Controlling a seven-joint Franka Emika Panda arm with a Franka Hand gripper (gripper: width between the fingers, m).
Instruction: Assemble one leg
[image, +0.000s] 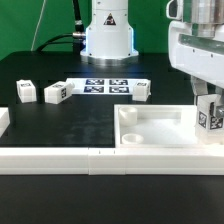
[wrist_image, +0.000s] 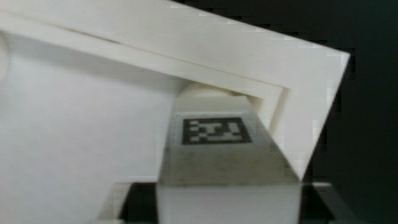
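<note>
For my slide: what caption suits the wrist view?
Claw holds a tagged leg at the corner of the white tray-like piece.

A flat white marker board (image: 107, 85) with black-and-white tags lies on the black counter (image: 60, 120). Near the front, a large white square tray-like piece (image: 155, 128) with a raised rim touches a long white border rail (image: 60, 157).
</note>
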